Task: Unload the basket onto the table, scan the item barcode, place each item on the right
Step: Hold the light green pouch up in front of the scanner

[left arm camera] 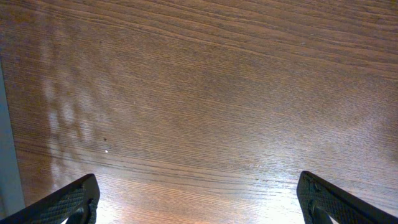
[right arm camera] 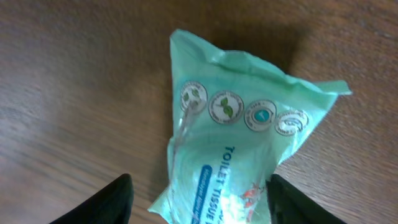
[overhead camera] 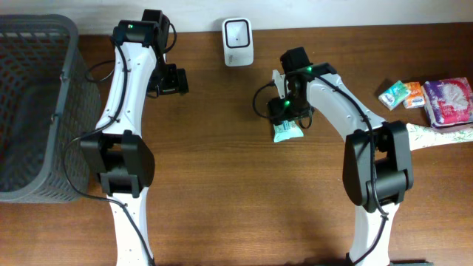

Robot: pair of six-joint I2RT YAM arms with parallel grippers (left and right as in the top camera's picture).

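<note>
- Right now the toilet tissue pack (right arm camera: pixel 236 143) lies on the wooden surface (overhead camera: pixel 222 185) directly under my right jaws, near the white scanner (overhead camera: pixel 237 32) but apart from it
- My right jaws are spread, one on either side of the pack's lower end; I see bare wood between one of them and the film, so I judge nothing is pinched
- My left jaws are spread wide over bare wood with nothing between them, not far from the grey basket (overhead camera: pixel 29 111)
- The pack looks light and soft, thin glossy green film over tissue and puckered at the sealed end; I expect it to squash under pressure and slip a little
- I would take it across the plump middle with a gentle squeeze, since the crimped seam would only flop
- No barcode shows on the face I can see, so any hold should leave the hidden faces free to turn toward the scanner
</note>
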